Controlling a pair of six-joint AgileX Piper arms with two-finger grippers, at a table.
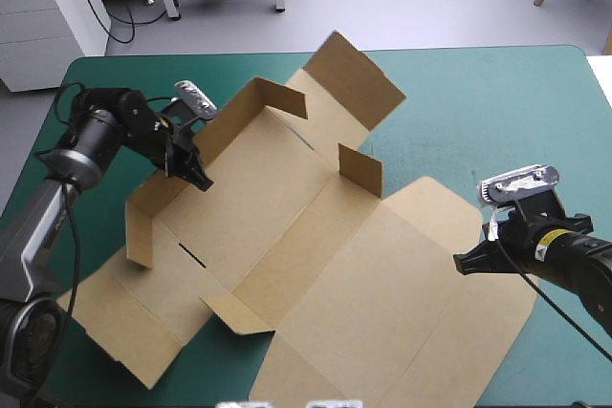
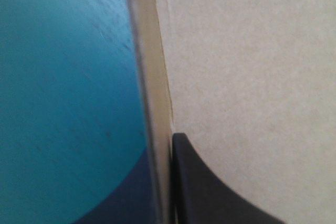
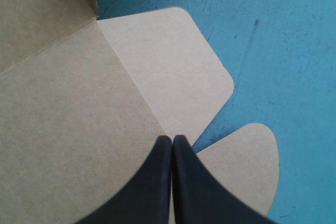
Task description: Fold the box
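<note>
The brown box (image 1: 316,265) lies unfolded on the teal-green cover. Its lid panel is flat toward the near right, and several walls and tabs stand up at the far left. My left gripper (image 1: 199,177) sits on the raised long wall (image 1: 172,183). In the left wrist view that wall's edge (image 2: 157,103) runs between the fingers of the left gripper (image 2: 164,192), which is shut on it. My right gripper (image 1: 464,263) is at the lid's right edge. There the right gripper (image 3: 172,142) is shut, its tip over the notch between two rounded flaps (image 3: 173,61).
The teal-green cover (image 1: 497,112) shows beyond the box at the far right and along the right edge. A raised flap (image 1: 349,78) stands at the box's far end, and a small upright tab (image 1: 360,169) stands near its middle.
</note>
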